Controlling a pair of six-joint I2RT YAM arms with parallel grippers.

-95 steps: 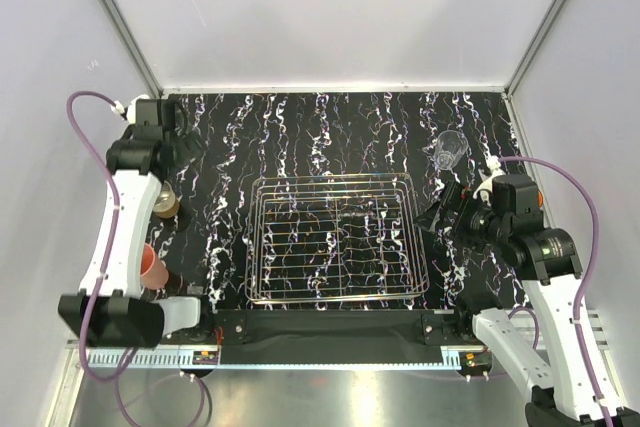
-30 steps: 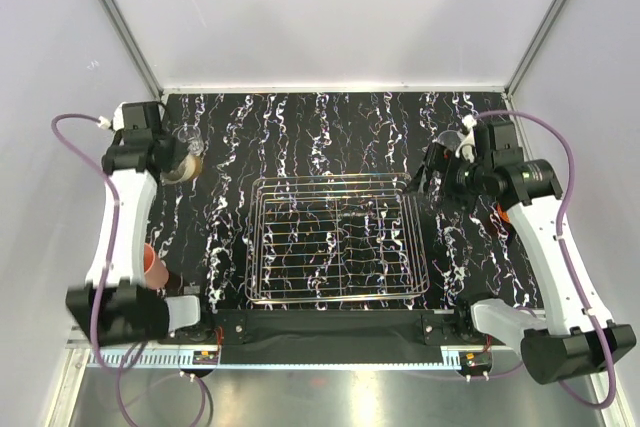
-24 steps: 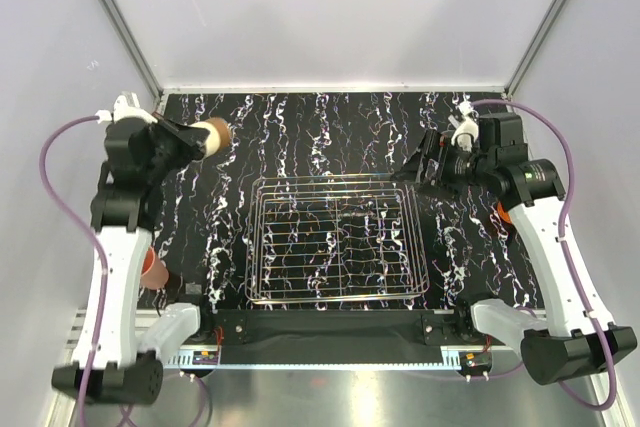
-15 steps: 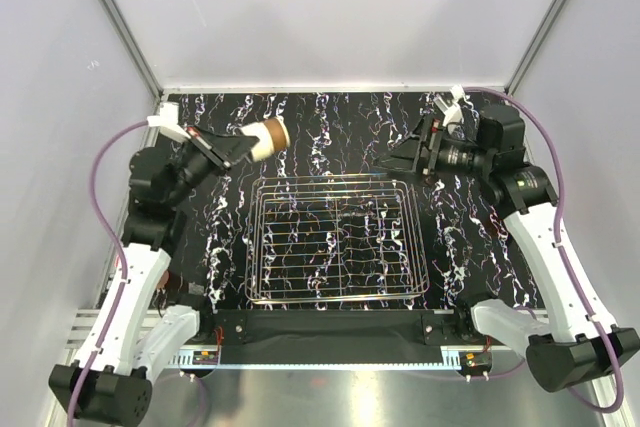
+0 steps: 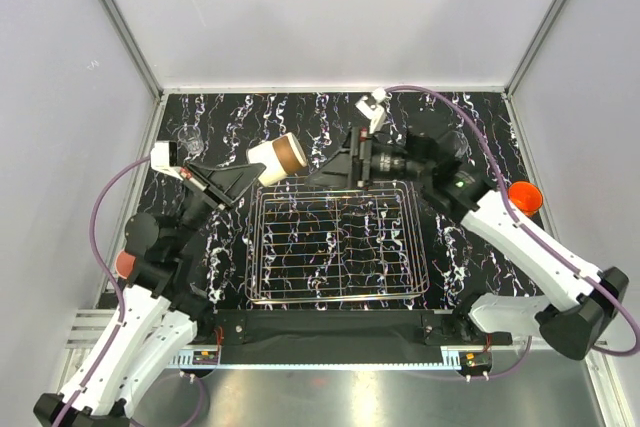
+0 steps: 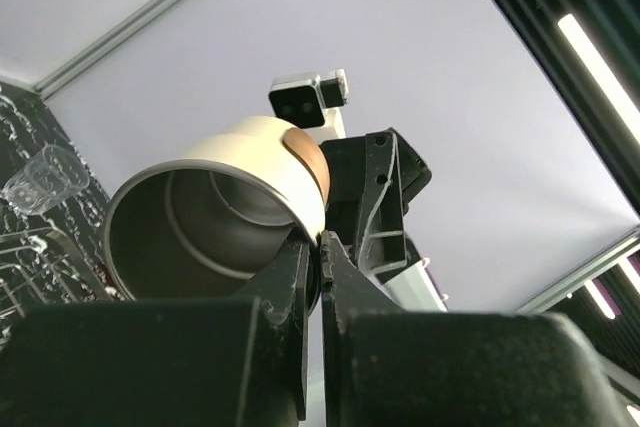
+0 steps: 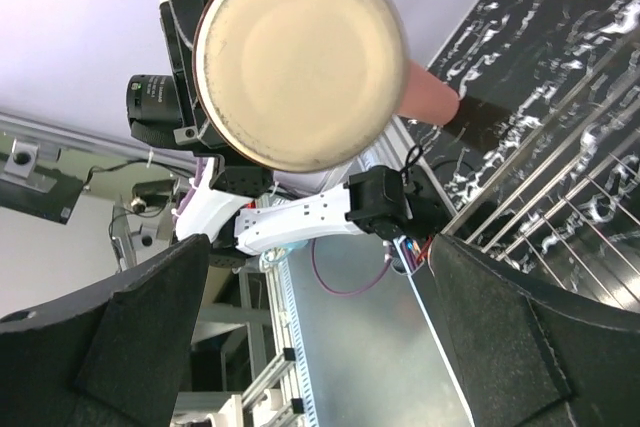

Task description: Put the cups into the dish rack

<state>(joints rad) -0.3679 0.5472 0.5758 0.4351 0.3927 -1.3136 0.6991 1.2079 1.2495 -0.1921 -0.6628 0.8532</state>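
Note:
My left gripper (image 5: 248,173) is shut on the rim of the cream cup with a brown band (image 5: 277,158), held tilted in the air over the far-left corner of the dish rack (image 5: 412,247). One finger (image 6: 285,287) is inside the cup (image 6: 225,202) and one is outside. My right gripper (image 5: 335,165) stands open just right of the cup, facing its base (image 7: 300,57) without touching it. A pink tumbler (image 5: 125,264) stands at the left, an orange cup (image 5: 525,196) at the right. One clear glass (image 5: 186,136) is at the far left, another (image 5: 457,141) behind the right arm.
The rack (image 7: 590,177) holds no cups. Both arms reach over the rack's far edge and almost meet there. The enclosure's white walls stand close on the left, right and far sides.
The left arm lifted the cream cup from the far left and carried it right, toward the rack's far-left corner. The right arm swung left, still open, to face the cup.

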